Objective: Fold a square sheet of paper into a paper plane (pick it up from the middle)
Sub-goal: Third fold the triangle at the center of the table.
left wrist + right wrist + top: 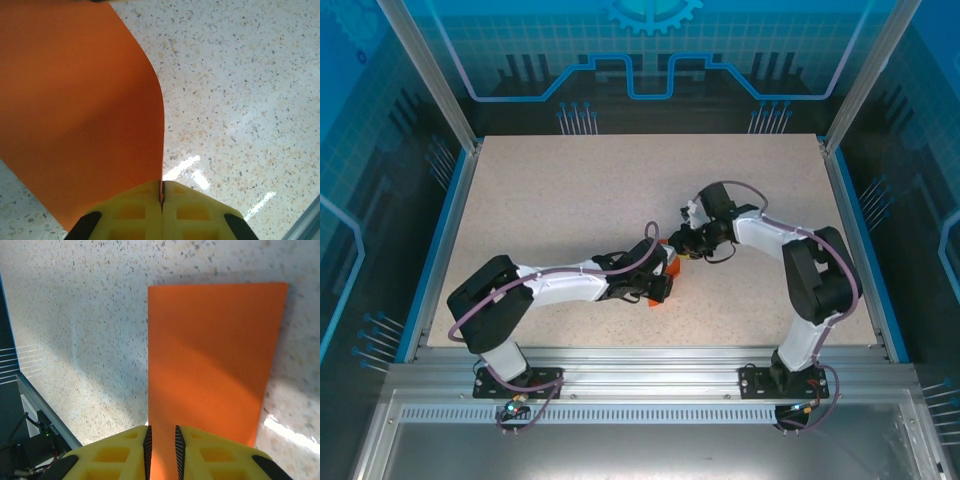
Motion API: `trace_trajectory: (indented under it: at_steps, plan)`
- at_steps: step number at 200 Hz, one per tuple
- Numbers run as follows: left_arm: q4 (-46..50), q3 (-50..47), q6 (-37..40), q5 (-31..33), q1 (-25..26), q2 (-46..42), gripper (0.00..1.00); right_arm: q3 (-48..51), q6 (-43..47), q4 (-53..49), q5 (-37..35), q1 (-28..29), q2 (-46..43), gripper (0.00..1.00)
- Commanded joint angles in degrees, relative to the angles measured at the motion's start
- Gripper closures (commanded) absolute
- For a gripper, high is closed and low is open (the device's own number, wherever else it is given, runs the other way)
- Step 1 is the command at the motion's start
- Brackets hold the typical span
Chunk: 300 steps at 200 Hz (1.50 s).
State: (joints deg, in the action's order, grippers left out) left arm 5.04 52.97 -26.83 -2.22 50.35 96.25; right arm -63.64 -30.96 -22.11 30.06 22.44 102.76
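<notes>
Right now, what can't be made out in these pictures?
- Top view: orange paper mostly hidden under left gripper and right gripper.
- Left wrist: paper's far part cut off by the top and left edges.
- Right wrist: paper's near end hidden behind the fingers; contact unclear.

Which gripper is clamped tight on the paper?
The left gripper: its jaws meet, pinching the paper at its edge. The right gripper has its jaws apart.

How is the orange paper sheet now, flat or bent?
Bent: in the left wrist view the thin orange paper sheet curves away from the left tool, shut on its edge.
</notes>
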Motion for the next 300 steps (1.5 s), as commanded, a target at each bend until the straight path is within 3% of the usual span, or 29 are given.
trace_trajectory:
  at_steps: [1, 82, 158, 189, 215, 300]
  plan:
    - [-1.54, -1.42, 0.81, -2.71, -0.69, -1.86, 0.95, -2.87, 1.1, -3.11, -1.69, 1.38, 3.52, 0.79]
    - [-0.07, -0.94, 1.55, -1.67, -1.04, -2.32, 0.84, -4.09, 2.1, -4.34, -3.71, 1.63, 9.75, 0.82]
    - [0.26, -0.93, 1.77, -1.22, -1.13, -3.68, 0.82, -4.1, 2.79, -4.64, -4.14, 1.65, 10.76, 0.82]
    - [-0.41, -1.19, 1.65, -1.55, -1.53, -3.96, 0.87, -4.37, 3.38, -5.15, -4.1, 1.65, 11.39, 0.83]
    - [-2.56, -2.05, 1.08, -4.29, -2.9, -3.96, 0.92, -4.74, 3.86, -5.66, -4.1, 1.65, 11.94, 0.83]
    - [-7.21, -4.1, 0.1, -13.61, -9.03, -2.86, 0.94, -5.53, 5.19, -6.86, -3.96, 1.65, 12.58, 0.83]
